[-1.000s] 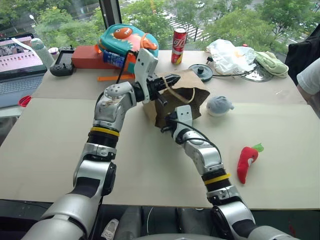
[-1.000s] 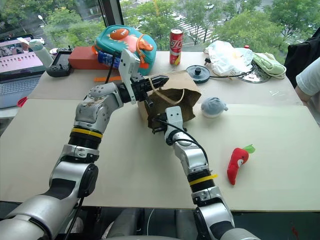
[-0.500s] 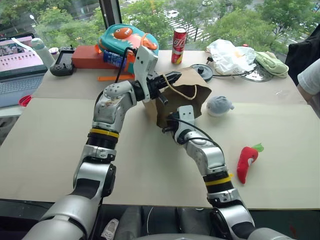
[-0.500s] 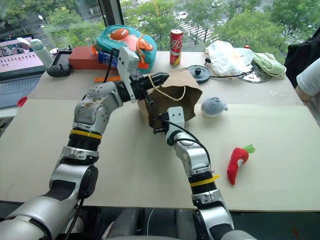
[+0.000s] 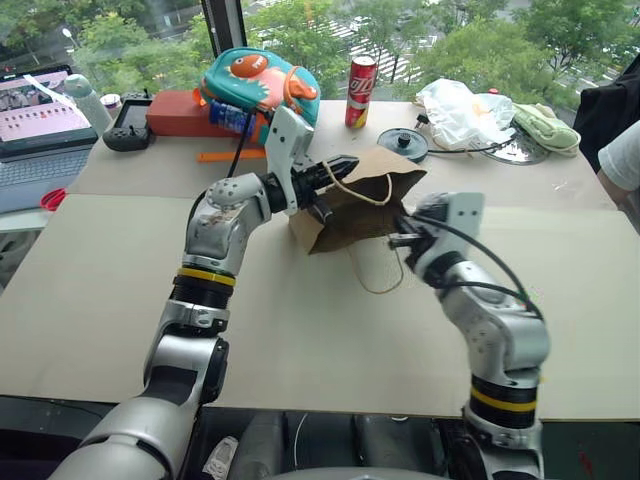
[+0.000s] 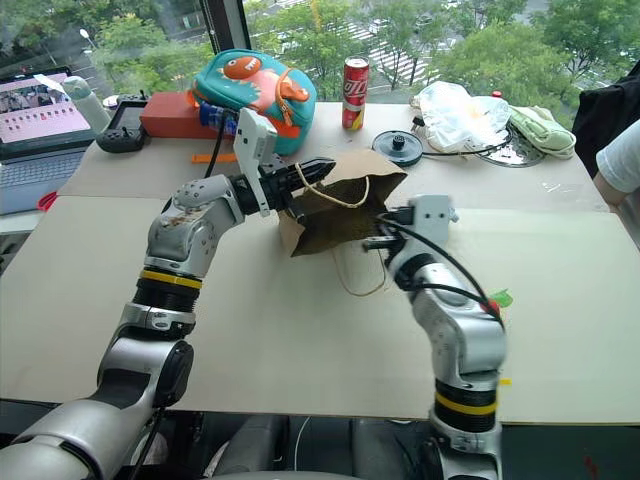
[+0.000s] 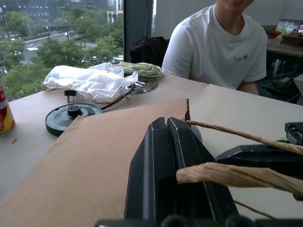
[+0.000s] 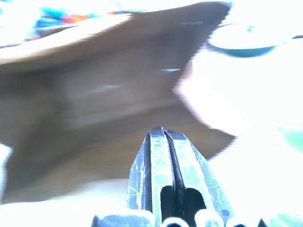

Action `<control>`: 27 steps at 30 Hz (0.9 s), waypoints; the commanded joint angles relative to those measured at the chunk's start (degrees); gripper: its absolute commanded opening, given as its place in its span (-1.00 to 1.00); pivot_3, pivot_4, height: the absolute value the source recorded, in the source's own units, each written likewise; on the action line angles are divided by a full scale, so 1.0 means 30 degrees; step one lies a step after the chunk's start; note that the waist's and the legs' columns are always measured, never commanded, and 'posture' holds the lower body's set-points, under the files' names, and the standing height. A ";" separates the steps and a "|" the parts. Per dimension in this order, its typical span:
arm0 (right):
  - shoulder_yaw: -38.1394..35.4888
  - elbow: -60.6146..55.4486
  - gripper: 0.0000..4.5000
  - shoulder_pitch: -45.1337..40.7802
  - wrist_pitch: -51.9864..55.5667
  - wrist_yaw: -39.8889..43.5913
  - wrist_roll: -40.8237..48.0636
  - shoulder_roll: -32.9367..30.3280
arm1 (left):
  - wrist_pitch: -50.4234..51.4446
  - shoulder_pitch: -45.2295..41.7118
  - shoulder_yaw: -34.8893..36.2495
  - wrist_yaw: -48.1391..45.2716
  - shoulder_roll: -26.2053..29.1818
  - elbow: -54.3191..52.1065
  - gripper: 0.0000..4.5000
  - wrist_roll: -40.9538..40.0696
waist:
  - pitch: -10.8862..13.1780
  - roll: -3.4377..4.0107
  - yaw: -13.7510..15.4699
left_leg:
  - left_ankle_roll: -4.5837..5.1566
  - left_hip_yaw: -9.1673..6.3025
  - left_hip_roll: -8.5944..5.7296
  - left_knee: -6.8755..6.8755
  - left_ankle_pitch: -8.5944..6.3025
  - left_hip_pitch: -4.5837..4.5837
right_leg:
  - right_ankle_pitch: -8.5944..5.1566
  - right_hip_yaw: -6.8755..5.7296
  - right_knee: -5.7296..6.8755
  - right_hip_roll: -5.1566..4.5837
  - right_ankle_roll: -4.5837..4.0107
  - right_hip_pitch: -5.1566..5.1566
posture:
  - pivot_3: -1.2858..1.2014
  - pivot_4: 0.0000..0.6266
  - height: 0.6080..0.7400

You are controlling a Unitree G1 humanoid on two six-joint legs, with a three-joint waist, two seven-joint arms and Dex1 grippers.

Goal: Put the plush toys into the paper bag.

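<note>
The paper bag lies tilted on the table, its mouth end raised at the left gripper. The head views show two cord handles: one looped by that gripper, the other hanging loose onto the table below the right gripper, which hovers just beside the bag's right edge.

The left wrist view adds what the head views hide. The left fingers are pressed together, a cord lies across them, and brown paper rises beside them; whether any paper is pinched between them I cannot tell. It also shows one person in a white T-shirt seated across the table.

The right wrist view, blurred, shows the right fingers all but pressed together with nothing between them, facing the bag's side.

Of the plush toys, two show in part: the red toy's green tip, peeking past the right forearm in the right eye view, and a bit of the grey-blue toy behind the right gripper, both outside the bag.

At the back stand one red can and one fish-face backpack.
</note>
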 commanded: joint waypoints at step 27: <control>-0.0325 1.7310 0.68 -0.7707 -0.6310 0.1271 -0.1952 -0.1934 | -0.0228 -0.0014 0.0146 0.0502 -0.0243 -0.0684 -1.00 -0.0267 | -0.0001 0.0004 -0.0152 | 0.0003 0.0042 0.0004 -0.0029 -0.0002 0.0020 | 0.0004 0.0057 -0.0010 0.0001 -0.0004 0.0003 | 0.03 -0.52 0.98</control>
